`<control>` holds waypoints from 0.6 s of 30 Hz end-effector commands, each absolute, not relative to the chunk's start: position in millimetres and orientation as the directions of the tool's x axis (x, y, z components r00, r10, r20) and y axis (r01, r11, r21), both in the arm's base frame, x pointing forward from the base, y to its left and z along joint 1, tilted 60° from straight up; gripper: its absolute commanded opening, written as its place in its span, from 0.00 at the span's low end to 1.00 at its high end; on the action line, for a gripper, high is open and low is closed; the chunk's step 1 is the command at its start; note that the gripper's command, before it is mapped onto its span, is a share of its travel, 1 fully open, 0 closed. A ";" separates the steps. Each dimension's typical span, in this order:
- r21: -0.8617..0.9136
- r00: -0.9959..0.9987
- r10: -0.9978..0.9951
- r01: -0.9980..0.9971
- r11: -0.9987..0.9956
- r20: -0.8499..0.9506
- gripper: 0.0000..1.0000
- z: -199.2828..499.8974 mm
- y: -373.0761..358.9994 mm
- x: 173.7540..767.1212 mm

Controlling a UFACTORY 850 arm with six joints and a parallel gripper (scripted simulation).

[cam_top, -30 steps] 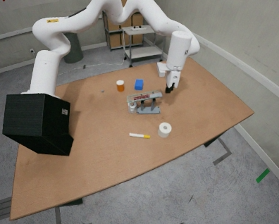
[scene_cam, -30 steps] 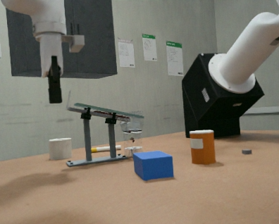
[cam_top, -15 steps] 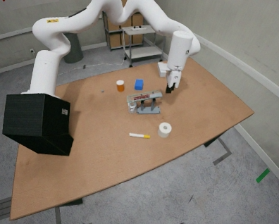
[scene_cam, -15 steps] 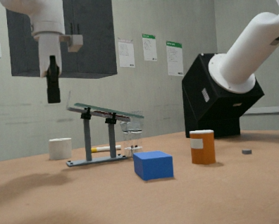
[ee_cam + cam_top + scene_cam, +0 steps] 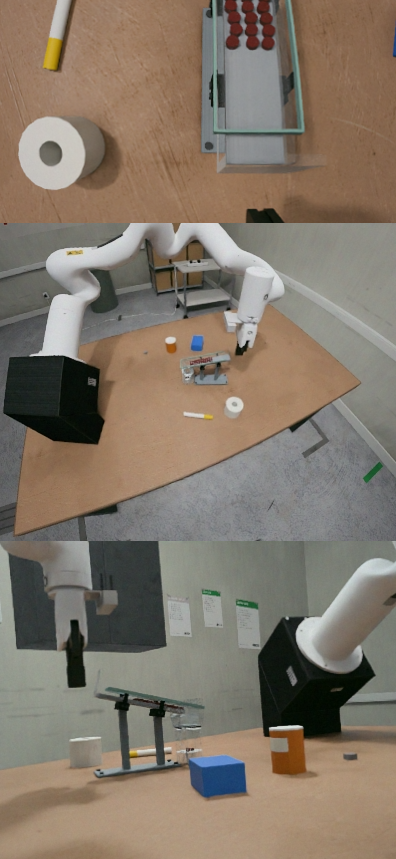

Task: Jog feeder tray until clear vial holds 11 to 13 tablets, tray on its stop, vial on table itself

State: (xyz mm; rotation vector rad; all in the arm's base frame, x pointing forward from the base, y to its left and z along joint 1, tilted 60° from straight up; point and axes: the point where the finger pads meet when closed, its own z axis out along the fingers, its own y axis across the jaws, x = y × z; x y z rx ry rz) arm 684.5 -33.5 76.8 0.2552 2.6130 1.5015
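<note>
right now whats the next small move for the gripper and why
Probably lower the shut gripper onto the raised end of the feeder tray and nudge it. It hangs empty above and just outside that end, touching nothing, while the red tablets sit bunched toward the low end by the clear vial.

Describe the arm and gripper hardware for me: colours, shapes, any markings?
The arm is glossy white with thick rounded tubular links and a small yellow label near one joint. It rises from a black box base. The gripper has a white body and narrow black fingers.
</note>
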 end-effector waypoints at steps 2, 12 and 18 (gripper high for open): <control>0.865 -0.979 0.204 0.087 0.495 -0.019 0.00 77.3 -34.2 684.5; 0.865 -0.979 0.204 0.087 0.495 -0.019 0.00 76.1 -30.9 677.3; 0.865 -0.979 0.204 0.087 0.495 -0.019 0.00 74.4 -26.1 667.0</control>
